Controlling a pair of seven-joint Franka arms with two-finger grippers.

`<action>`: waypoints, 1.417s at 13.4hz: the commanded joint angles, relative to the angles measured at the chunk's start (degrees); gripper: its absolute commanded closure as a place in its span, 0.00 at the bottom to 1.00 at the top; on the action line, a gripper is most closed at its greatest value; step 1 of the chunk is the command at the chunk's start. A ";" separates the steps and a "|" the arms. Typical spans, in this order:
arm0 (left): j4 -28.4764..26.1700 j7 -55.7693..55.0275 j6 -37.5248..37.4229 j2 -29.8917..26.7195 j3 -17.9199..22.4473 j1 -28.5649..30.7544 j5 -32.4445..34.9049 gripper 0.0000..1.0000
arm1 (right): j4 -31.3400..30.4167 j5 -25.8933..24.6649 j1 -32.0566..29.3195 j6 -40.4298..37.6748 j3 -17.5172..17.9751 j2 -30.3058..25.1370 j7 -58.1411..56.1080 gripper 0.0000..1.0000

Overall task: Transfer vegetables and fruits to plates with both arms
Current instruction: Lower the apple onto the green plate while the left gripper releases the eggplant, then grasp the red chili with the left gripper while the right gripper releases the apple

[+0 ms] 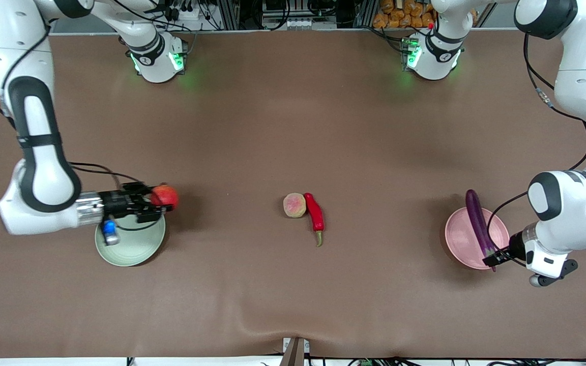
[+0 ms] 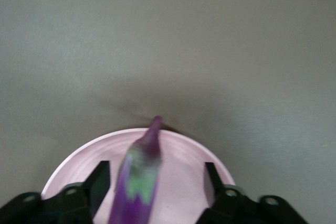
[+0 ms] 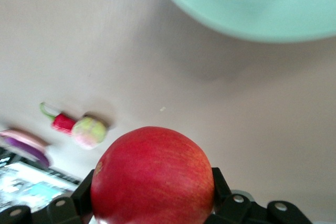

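Showing two arms at a brown counter (image 1: 293, 127). Right pincer (image 1: 163, 201), mid-left of the front frame, is closed on the red fruit (image 1: 165, 195) and holds it in the air over the upper-right rim of the green plate (image 1: 135, 249). In the right wrist view the fruit (image 3: 153, 176) fills the lower centre between the black fingers (image 3: 84, 192), with the green plate (image 3: 252, 3) at upper right of that frame.

Left pincer (image 1: 496, 258), lower right of the front frame, sits at the lower-right edge of the pink plate (image 1: 458, 239). The purple eggplant (image 1: 478, 226) lies across that plate, one end past the upper rim, the other at the pincer. Left wrist view: fingers (image 2: 100, 182) stand wide apart w/ the eggplant (image 2: 139, 179) between them, nearer one finger; contact w/ either finger cannot be told. Pink plate (image 2: 184, 182) lies under it.

Centre of the front frame: yellow-green fruit (image 1: 294, 205) and red chili (image 1: 315, 213) rest on the counter side by side, touching or nearly so; the chili's green stem points to the frame's lower edge. Both lie well apart from either plate. They also show at lower left of the right wrist view, chili (image 3: 63, 123) beside fruit (image 3: 89, 132).
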 commanded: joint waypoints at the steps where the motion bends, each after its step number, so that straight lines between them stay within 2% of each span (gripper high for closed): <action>1: -0.38 -0.69 -1.21 -4.58 -2.90 -0.56 -1.20 0.00 | 3.51 -8.20 -0.66 -0.12 1.35 1.65 -10.01 0.48; 3: -0.30 -6.73 -3.49 -6.35 -6.33 -1.43 -0.76 0.00 | 5.96 -13.30 -2.25 0.31 1.26 3.15 -22.58 0.48; 5: -0.47 -17.34 -5.08 -7.49 -7.13 -6.94 -0.41 0.00 | 6.41 -18.48 -2.25 1.89 1.35 3.94 -30.16 0.48; 6: -0.39 -23.41 -5.17 -7.50 -7.05 -10.19 -0.23 0.00 | 6.41 -20.33 -2.25 4.42 1.35 4.03 -34.89 0.48; 9: 0.31 -32.84 -3.60 -5.66 -5.82 -20.47 0.91 0.00 | 6.06 -21.84 -3.65 8.30 1.26 5.69 -48.87 0.45; 11: 1.81 -37.42 -1.84 -3.20 -2.49 -27.68 1.00 0.00 | 5.89 -21.85 -4.79 11.03 1.35 6.93 -56.71 0.34; 12: 1.81 -38.48 -0.09 -2.15 -0.47 -31.20 1.00 0.00 | 5.89 -21.76 -4.80 11.04 1.35 6.93 -57.00 0.11; 13: 1.81 -39.97 0.97 -0.48 1.55 -34.36 1.00 0.00 | 5.89 -21.76 -4.80 10.87 1.35 6.93 -56.83 0.00; 15: 1.90 -45.06 4.12 1.81 4.37 -39.12 0.91 0.00 | 5.89 -21.67 -4.71 10.43 1.35 6.93 -56.57 0.00; 19: 1.90 -50.53 8.10 4.36 6.31 -44.23 0.91 0.00 | 6.06 -20.97 -3.92 7.53 1.52 6.58 -48.69 0.00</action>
